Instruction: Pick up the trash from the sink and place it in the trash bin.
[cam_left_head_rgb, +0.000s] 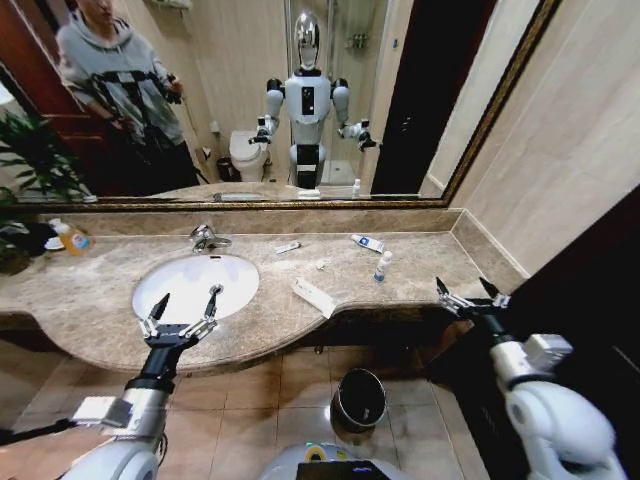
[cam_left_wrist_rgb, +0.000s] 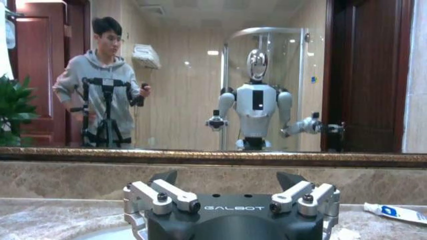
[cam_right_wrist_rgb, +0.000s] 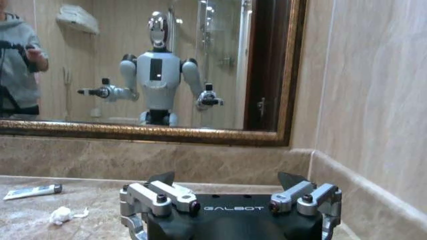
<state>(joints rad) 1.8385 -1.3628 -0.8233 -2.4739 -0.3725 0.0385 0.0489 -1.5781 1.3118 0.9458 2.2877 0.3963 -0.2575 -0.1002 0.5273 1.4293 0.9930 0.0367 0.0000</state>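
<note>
Though tasked with clearing trash, nothing yet lifted: blue-capped tube (cam_left_head_rgb: 367, 242), tiny bottle (cam_left_head_rgb: 381, 266), long flat packet (cam_left_head_rgb: 314, 297) and small sachet (cam_left_head_rgb: 288, 247) all lying on the marble worktop (cam_left_head_rgb: 90, 290) (beside the sink (cam_left_head_rgb: 160, 290), not in it). Basin bare inside. Trash bin (cam_left_head_rgb: 358, 400) on the floor below, contents impossible to tell. Left tool (cam_left_head_rgb: 184, 308) spread open over the basin's near rim; right tool (cam_left_head_rgb: 470, 294) open too, near the worktop's right end.

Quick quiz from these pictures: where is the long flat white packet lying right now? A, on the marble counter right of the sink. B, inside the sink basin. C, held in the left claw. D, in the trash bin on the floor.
A: the long flat white packet lies on the marble counter, right of the sink, near the front edge.
</note>
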